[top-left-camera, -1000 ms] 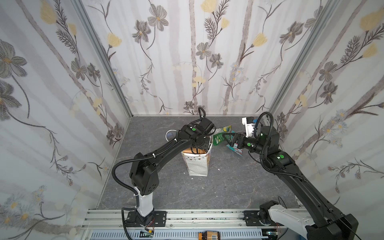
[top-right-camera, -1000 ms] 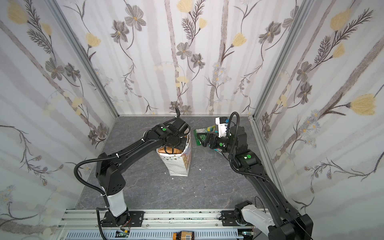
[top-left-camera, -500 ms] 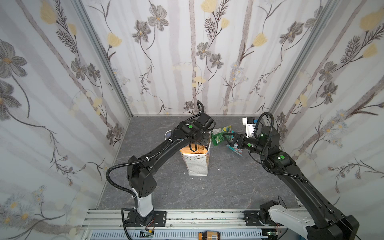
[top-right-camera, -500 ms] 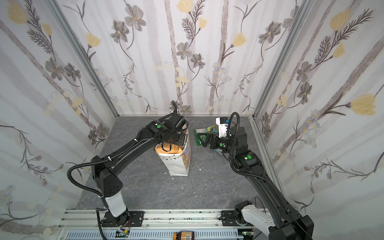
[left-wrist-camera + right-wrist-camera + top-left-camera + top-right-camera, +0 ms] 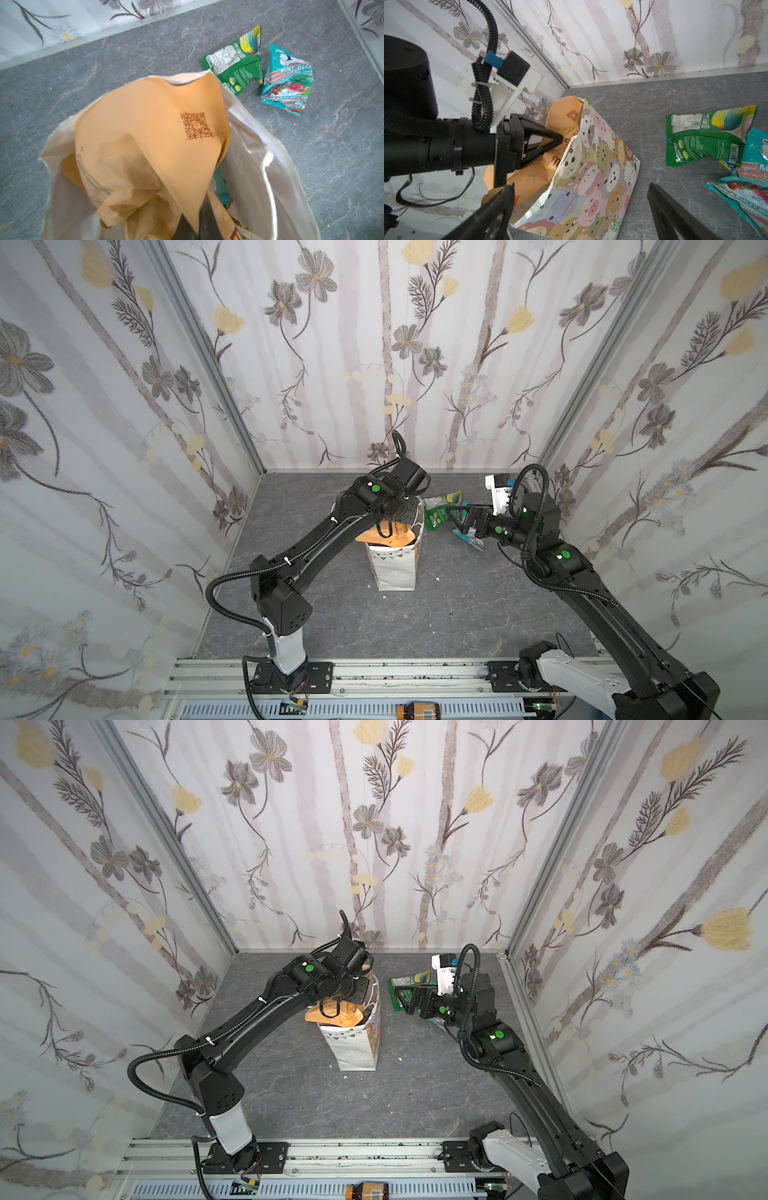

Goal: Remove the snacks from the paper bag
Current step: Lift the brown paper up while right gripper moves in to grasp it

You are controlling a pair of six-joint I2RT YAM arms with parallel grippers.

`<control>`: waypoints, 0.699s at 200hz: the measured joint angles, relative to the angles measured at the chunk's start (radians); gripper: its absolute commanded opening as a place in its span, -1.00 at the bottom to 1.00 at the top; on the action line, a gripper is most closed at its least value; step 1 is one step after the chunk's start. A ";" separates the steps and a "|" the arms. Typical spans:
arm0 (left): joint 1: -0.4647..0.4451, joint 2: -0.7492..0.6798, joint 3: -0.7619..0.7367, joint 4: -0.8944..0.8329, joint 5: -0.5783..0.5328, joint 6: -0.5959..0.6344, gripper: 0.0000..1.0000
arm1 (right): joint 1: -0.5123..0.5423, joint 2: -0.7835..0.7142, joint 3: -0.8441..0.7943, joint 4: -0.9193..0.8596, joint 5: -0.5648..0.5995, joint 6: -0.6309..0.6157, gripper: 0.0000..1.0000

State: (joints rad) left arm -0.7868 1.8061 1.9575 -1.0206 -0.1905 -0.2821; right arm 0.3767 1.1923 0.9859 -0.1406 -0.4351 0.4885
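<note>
Paper bag (image 5: 395,572): A tall white paper gift bag banded with grey and gold triangles stands upright near the middle of the grey stone-patterned tabletop (image 5: 457,614). The wall facing my right wrist camera is printed with cartoon animals.
Orange pouch (image 5: 145,124): This large, crumpled orange pouch with dark print is partly out of the bag's mouth. Its upper edge is above the rim and its lower part is hidden inside.
Left gripper (image 5: 560,140): I have it pinched tight on a fold of the pouch, tips at the bag's mouth.
Right gripper (image 5: 457,519): Its jaws are spread wide and empty. It hangs beside the bag, facing it, low over the packets already out.
Packets on the tabletop: A crinkly green packet (image 5: 234,66) and a crinkly teal packet lettered MINT (image 5: 288,83) lie touching each other, just beside the bag on my right arm's side.
Inside the bag: A sliver of teal wrapper (image 5: 220,187) shows deep down in the left wrist view. I judge that at least one more snack remains.
Axis: The pouch runs from my left fingertips down into the bag. Its long axis is near upright and in line with the bag's height. The left arm holds it, and the right stands beside it, not above. I judge the way out is straight up until the pouch's bottom clears the rim.
Risk: The light bag may ride up with the pouch. My right arm is near enough to steady it.
</note>
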 measured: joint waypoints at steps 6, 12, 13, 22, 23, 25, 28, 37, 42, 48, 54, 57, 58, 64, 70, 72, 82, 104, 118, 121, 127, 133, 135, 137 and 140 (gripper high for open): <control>0.000 0.000 0.008 -0.001 0.000 0.003 -1.00 | 0.001 0.000 0.002 -0.001 0.000 0.000 0.99; 0.000 0.000 0.016 -0.002 0.000 0.006 -1.00 | 0.001 0.000 0.003 -0.001 0.000 0.000 0.99; 0.000 0.000 0.017 -0.002 0.000 0.007 -1.00 | 0.001 0.000 0.003 -0.001 0.000 0.000 0.99; 0.000 0.000 0.029 -0.003 0.000 0.014 -1.00 | 0.001 -0.001 0.005 -0.001 0.000 0.000 0.99; 0.000 0.000 0.031 -0.003 0.000 0.013 -1.00 | 0.001 -0.002 0.005 -0.001 0.000 0.000 0.99; 0.000 0.000 0.033 -0.003 0.000 0.013 -1.00 | 0.001 -0.002 0.005 -0.001 0.000 0.000 0.99; 0.000 -0.001 0.037 -0.003 0.000 0.014 -1.00 | 0.001 -0.002 0.005 -0.001 0.000 0.000 0.99; 0.000 -0.003 0.047 -0.006 0.000 0.014 -1.00 | 0.002 -0.004 0.006 -0.001 0.000 0.000 0.99; 0.000 -0.005 0.051 -0.006 0.000 0.017 -1.00 | 0.002 -0.005 0.007 -0.001 0.000 0.000 0.99; 0.000 -0.007 0.056 -0.008 0.000 0.021 -1.00 | 0.002 -0.007 0.009 -0.002 0.000 0.000 0.99; -0.001 -0.011 0.061 -0.008 0.000 0.021 -1.00 | 0.002 -0.009 0.011 -0.001 0.000 0.000 0.99; -0.002 -0.013 0.063 -0.008 0.000 0.022 -1.00 | 0.002 -0.009 0.012 -0.001 0.000 0.000 0.99; -0.002 -0.013 0.064 -0.008 0.000 0.024 -1.00 | 0.002 -0.010 0.013 -0.001 0.000 0.000 0.99; -0.002 -0.018 0.069 -0.008 0.001 0.034 -1.00 | 0.002 -0.011 0.017 -0.002 0.000 0.000 0.99; -0.003 -0.023 0.073 -0.008 0.003 0.047 -1.00 | 0.002 -0.014 0.021 -0.002 0.001 0.001 0.99; -0.004 -0.025 0.074 -0.008 0.004 0.048 -1.00 | 0.002 -0.014 0.023 -0.002 0.001 0.001 0.99; -0.005 -0.035 0.076 -0.007 0.005 0.054 -1.00 | 0.002 -0.019 0.035 -0.003 0.001 0.009 0.99; -0.016 -0.059 0.079 0.002 0.014 0.092 -1.00 | 0.002 -0.022 0.072 -0.003 0.000 0.033 0.99; -0.026 -0.075 0.079 0.013 0.027 0.116 -1.00 | 0.002 -0.022 0.092 -0.003 0.000 0.055 0.99; -0.028 -0.078 0.078 0.016 0.029 0.124 -1.00 | 0.002 -0.022 0.097 -0.002 -0.001 0.061 0.99; -0.033 -0.086 0.077 0.026 0.031 0.137 -1.00 | 0.002 -0.022 0.106 -0.002 -0.003 0.070 0.99; -0.039 -0.096 0.072 0.039 0.034 0.154 -1.00 | 0.002 -0.023 0.113 0.000 -0.005 0.081 0.99; -0.040 -0.098 0.071 0.042 0.035 0.158 -1.00 | 0.002 -0.023 0.116 0.000 -0.005 0.084 0.99; -0.042 -0.102 0.068 0.047 0.036 0.164 -1.00 | 0.002 -0.023 0.119 0.000 -0.005 0.088 0.99; -0.046 -0.108 0.064 0.054 0.037 0.177 -1.00 | 0.002 -0.023 0.123 0.000 -0.007 0.093 0.99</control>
State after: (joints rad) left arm -0.8330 1.6981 2.0216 -0.9668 -0.1539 -0.1055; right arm 0.3786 1.1690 1.1091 -0.1406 -0.4419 0.5816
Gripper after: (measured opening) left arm 0.051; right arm 0.996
